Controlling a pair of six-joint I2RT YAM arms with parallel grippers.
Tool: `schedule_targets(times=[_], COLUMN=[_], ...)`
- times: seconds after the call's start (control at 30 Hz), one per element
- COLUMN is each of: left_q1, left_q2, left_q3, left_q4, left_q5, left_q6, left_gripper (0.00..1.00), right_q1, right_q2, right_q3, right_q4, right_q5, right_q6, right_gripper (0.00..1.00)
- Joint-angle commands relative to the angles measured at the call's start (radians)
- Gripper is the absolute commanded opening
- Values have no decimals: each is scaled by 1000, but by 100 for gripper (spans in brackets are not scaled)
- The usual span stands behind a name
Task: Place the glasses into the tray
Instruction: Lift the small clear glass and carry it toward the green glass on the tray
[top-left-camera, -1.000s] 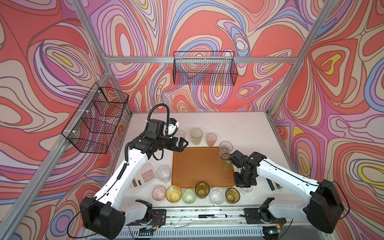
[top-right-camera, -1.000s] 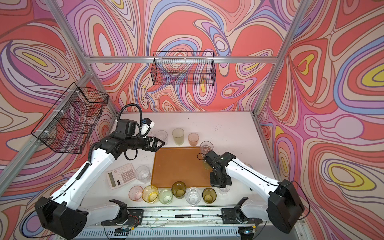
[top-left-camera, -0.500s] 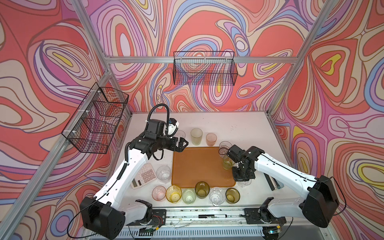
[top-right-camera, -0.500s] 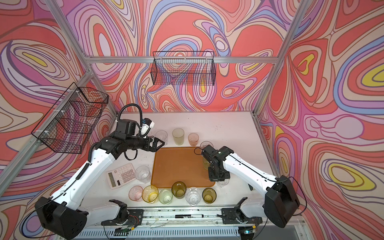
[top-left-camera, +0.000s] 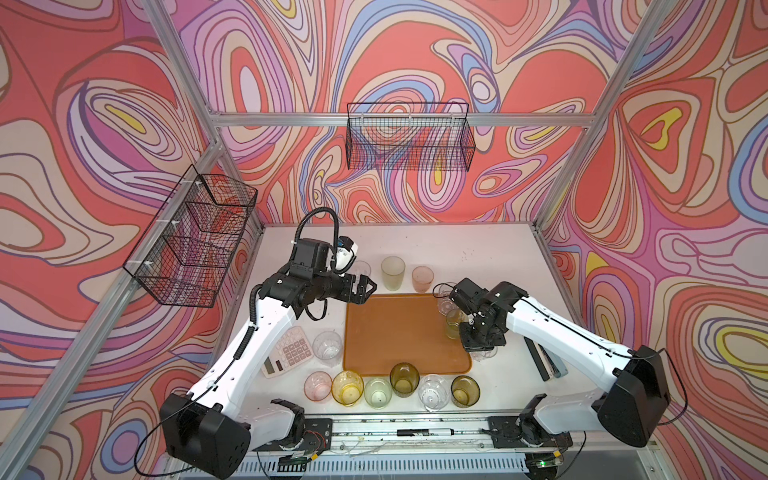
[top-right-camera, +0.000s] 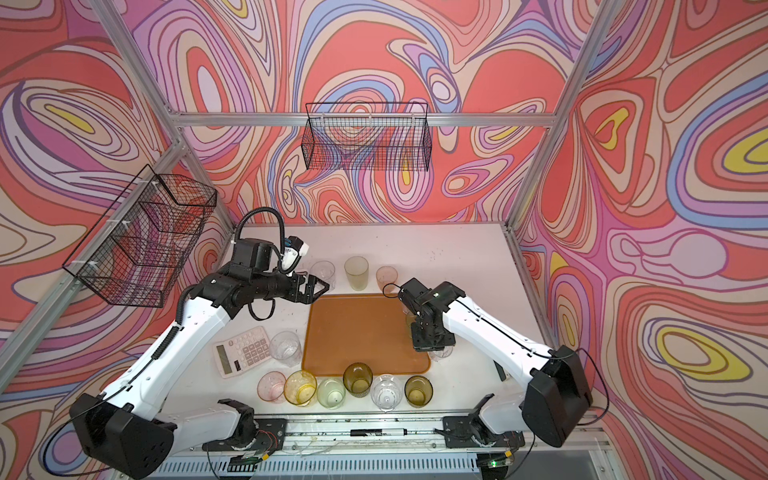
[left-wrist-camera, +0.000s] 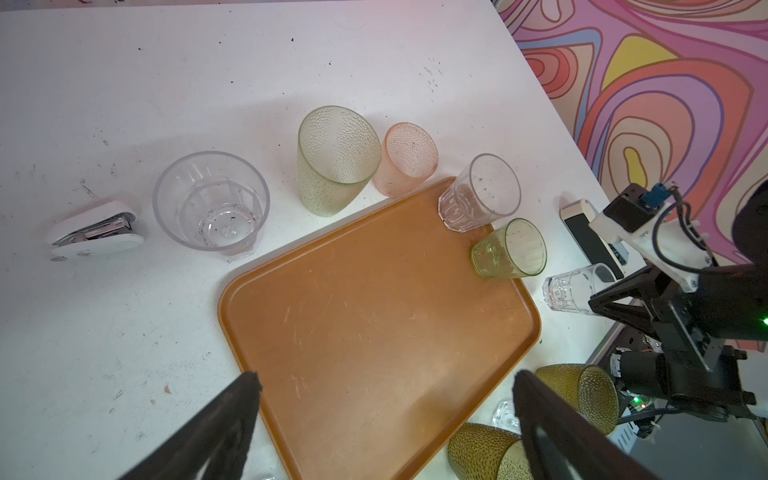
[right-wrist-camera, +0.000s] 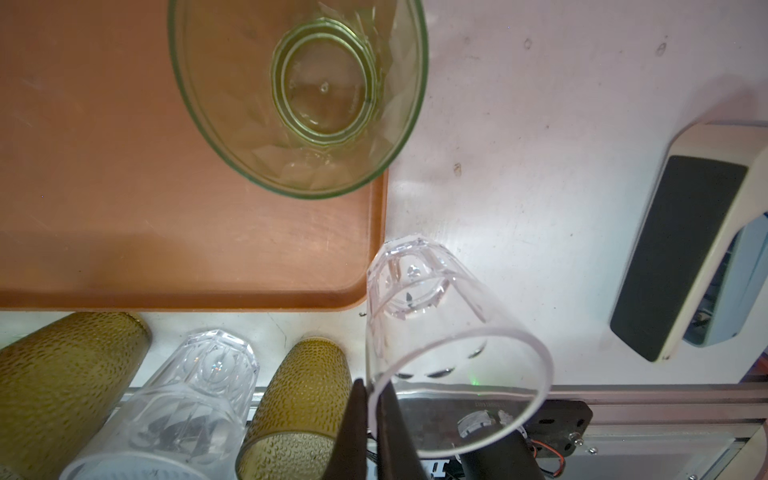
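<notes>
While both arms flank the tray (top-left-camera: 395, 332):
Right gripper (right-wrist-camera: 371, 397): closed, pinching the rim of a clear tumbler (right-wrist-camera: 436, 332) just off the tray's near right corner.
Left gripper (top-left-camera: 368, 289): spread wide, empty, by the tray's far left corner.
On tray: pale green glass (left-wrist-camera: 509, 249) and faceted glass (left-wrist-camera: 478, 195), at its far right edge.

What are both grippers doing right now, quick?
Left gripper: open, holding nothing.
Right gripper: closed on the rim of the clear glass beside the tray.
</notes>
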Motion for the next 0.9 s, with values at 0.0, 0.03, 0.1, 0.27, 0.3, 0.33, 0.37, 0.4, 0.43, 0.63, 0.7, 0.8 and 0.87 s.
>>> schedule_targets(times=[0.0,0.03,0.1,0.27,0.3,0.33,0.37,0.4,0.43,0.63,0.7,0.8,0.87], left_q1=[0,0,0,0,-1,0,-1,0,0,-1,0,0,-1], left_q2=[-12,-11,-10,-13,-14,-15,-17,-19,-19,-16,-17,-18,-16], left_q3=[-4,-3,-4,-4,-4,-4,-4,-6,-5,-6,-7,-7,-7], left_q4=[4,3,3,1,1,1,3,4,5,4,4,4,4], left_q5=[7,6,2,3,3,4,4,4,5,0,-2,0,-2], left_q6=[-4,-4,-6,-6,-7,-6,-8,-8,-7,-6,-4,-3,-3], left_gripper=[98,98,98,98,98,98,98,98,98,98,98,98,98], right_q1=[13,17,25,50,56,59,64,71,74,96,101,113,120], right_q2=[20,28,40,67,73,78,83,90,94,122,130,149,160], right_q3=[34,38,44,52,51,50,50,52,52,59,56,53,55], right_q4=[14,16,26,51,56,59,63,68,71,90,99,104,109], right_q5=[-8,-8,-8,-21,-22,-23,-23,-23,-22,-24,-19,3,3], right_q6=[-12,-8,-2,8,10,8,12,13,14,21,19,25,25], right_gripper=[0,0,0,0,0,0,0,0,0,0,0,0,0])
